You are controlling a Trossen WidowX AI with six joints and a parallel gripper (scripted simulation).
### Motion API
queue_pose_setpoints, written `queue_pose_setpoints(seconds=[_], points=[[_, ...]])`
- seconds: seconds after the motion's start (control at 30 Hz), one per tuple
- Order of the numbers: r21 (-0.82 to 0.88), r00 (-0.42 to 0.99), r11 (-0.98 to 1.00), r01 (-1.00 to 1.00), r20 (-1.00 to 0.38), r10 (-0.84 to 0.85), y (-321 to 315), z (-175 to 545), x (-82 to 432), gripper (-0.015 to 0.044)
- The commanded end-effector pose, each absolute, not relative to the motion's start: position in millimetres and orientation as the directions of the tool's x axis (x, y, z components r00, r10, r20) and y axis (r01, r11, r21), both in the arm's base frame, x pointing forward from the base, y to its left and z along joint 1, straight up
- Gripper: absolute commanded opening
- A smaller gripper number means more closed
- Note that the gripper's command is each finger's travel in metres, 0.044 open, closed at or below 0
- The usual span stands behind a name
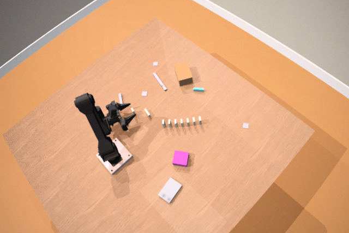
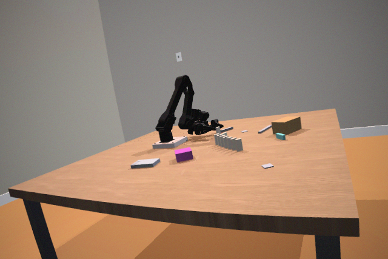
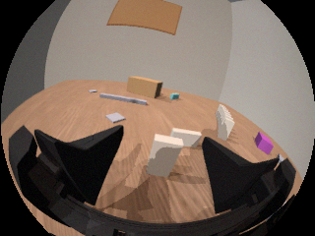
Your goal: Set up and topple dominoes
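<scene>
My gripper (image 1: 132, 109) (image 2: 218, 127) (image 3: 164, 136) is open low over the table, its fingers wide apart. A cream domino (image 1: 133, 110) (image 2: 217, 130) (image 3: 164, 156) stands about upright between the fingers, with gaps on both sides in the wrist view. Another cream domino (image 1: 147, 113) (image 3: 186, 137) sits lower just beyond it, apparently on its long edge; in the exterior view the row partly hides it. The row of several upright dominoes (image 1: 181, 122) (image 2: 239, 144) (image 3: 224, 129) stands farther out, evenly spaced, away from the fingers.
An orange-brown box (image 1: 183, 72) (image 2: 287, 125) and a teal block (image 1: 198, 89) (image 2: 280, 136) lie beyond the row. A magenta block (image 1: 180, 157) and a grey slab (image 1: 169, 190) lie on its other side. Two thin bars (image 1: 160, 81) (image 1: 120, 98) and flat squares (image 1: 144, 93) also lie about.
</scene>
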State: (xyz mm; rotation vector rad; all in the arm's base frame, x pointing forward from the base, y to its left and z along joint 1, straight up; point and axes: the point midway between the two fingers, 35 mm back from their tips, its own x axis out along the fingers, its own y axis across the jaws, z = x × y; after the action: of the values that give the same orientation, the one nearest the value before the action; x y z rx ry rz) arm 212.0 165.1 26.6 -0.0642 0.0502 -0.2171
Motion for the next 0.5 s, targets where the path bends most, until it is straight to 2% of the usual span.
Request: queue_pose_setpoints(seconds=[0.0,0.47], points=[[-0.063,0.976,0.975,0.212,-0.043,-0.214,165.6,26.6,212.2,0.044],[-0.068,0.976,0.976,0.207,-0.053,-0.211,168.8,76.1,216.9,0.044]])
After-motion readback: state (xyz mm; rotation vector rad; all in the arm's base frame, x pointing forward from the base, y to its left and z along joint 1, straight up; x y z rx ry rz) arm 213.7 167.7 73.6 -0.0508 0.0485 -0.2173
